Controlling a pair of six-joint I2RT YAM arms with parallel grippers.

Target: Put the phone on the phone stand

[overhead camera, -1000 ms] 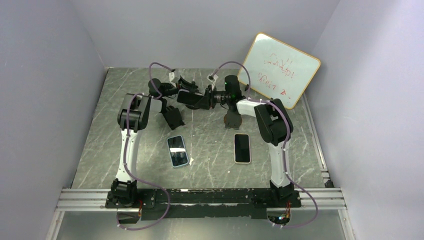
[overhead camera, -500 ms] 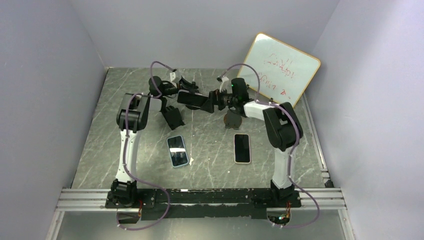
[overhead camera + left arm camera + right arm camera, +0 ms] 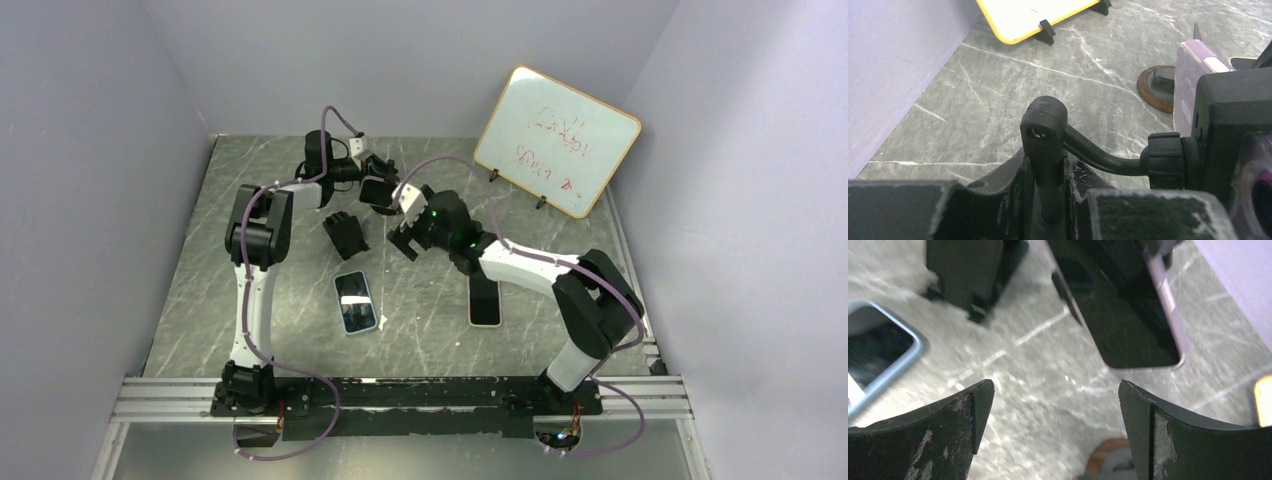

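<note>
My left gripper (image 3: 1047, 170) is shut on the thin black stem of the phone stand (image 3: 1088, 152), held above the table at the back (image 3: 372, 185). The stem bends right into a black clamp (image 3: 1233, 115). The phone (image 3: 1190, 75), lilac-edged with a dark screen (image 3: 1128, 325), sits in that clamp. My right gripper (image 3: 1055, 405) is open and empty, just in front of and below the phone. From above it hangs at mid-table (image 3: 405, 241), apart from the phone (image 3: 380, 192).
A blue-cased phone (image 3: 355, 302) and a pale pink one (image 3: 485, 305) lie flat on the table. A black block-shaped stand (image 3: 345, 232) stands beside them. A round brown base (image 3: 1160, 90) lies beyond the phone. A whiteboard (image 3: 556, 140) leans at the back right.
My right gripper opened, let go of the phone and swung forward and left, away from it. The left gripper kept its hold on the stand and turned it slightly.
</note>
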